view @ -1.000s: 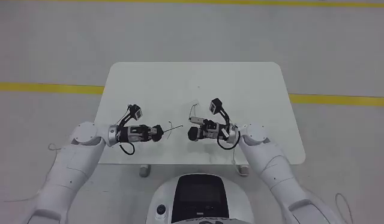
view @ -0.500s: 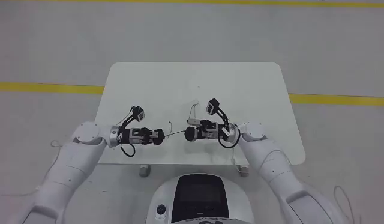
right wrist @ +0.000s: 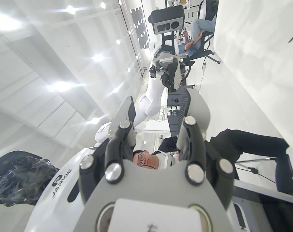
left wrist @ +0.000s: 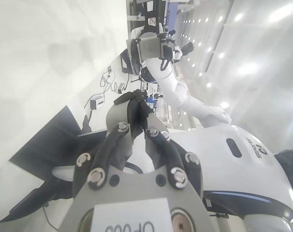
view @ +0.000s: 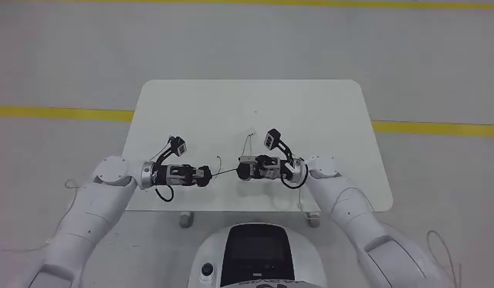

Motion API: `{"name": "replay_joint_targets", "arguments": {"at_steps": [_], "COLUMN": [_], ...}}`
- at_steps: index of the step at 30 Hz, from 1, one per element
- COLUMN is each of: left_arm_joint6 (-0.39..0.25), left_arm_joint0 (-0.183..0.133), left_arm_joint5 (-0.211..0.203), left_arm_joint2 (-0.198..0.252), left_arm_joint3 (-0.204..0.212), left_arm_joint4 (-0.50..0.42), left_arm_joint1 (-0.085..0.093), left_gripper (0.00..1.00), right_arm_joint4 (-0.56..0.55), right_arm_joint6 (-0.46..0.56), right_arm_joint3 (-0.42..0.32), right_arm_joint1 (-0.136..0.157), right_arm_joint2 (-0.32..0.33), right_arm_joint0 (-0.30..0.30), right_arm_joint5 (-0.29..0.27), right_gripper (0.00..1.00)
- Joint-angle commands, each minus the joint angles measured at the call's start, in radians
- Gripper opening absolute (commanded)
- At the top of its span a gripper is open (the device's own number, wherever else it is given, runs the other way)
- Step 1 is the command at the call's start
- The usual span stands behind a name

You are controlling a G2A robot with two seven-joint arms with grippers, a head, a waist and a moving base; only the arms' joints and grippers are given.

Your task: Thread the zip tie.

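left end effector (view: 205, 174): fingers together, clamped on thin dark zip tie (view: 222, 172); forearm level, pointing frame-right | right end effector (view: 240, 169): fingers apart, facing it, tie's free end near its tips | both lower centre, near lower edge of white rounded bench (view: 309, 103) | pale wire loop (view: 247, 143) just above; most bench surface lies toward frame top

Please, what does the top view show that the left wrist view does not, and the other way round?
Top view: the white table from above, and the thin black zip tie running from the left pincer toward the right pincer. Left wrist view: close up, the left pincer's black-covered fingertips pressed together. Both: the left pincer, and the right arm facing it.
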Motion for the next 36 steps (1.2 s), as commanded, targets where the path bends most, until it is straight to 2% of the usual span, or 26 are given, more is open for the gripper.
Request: {"name": "replay_joint_targets", "arguments": {"at_steps": [1,11,15,24,25,26,36], "left_arm_joint6": [0.0,0.0,0.0,0.0,0.0,0.0,0.0], "left_arm_joint0": [0.0,0.0,0.0,0.0,0.0,0.0,0.0], "left_arm_joint5": [0.0,0.0,0.0,0.0,0.0,0.0,0.0], "left_arm_joint2": [0.0,0.0,0.0,0.0,0.0,0.0,0.0], "left_arm_joint3": [0.0,0.0,0.0,0.0,0.0,0.0,0.0], "left_arm_joint4": [0.0,0.0,0.0,0.0,0.0,0.0,0.0], "left_arm_joint1": [0.0,0.0,0.0,0.0,0.0,0.0,0.0], "left_gripper": [0.0,0.0,0.0,0.0,0.62,1.0,1.0], "right_arm_joint4": [0.007,0.024,0.029,0.027,0.026,0.024,0.024], "right_arm_joint6": [0.003,0.007,0.005,-0.002,-0.003,-0.004,-0.023], "right_arm_joint3": [0.011,0.048,0.06,0.063,0.063,0.061,0.044], "right_arm_joint1": [-0.002,-0.015,-0.018,-0.019,-0.019,-0.019,-0.013], "right_arm_joint2": [-0.005,-0.036,-0.042,-0.043,-0.042,-0.041,-0.012], "right_arm_joint0": [0.006,0.03,0.036,0.037,0.036,0.035,0.024], "right_arm_joint5": [-0.003,-0.009,-0.009,-0.009,-0.009,-0.009,-0.009], "right_gripper": [0.33,0.21,0.0,0.0,0.0,0.0,0.0]}}
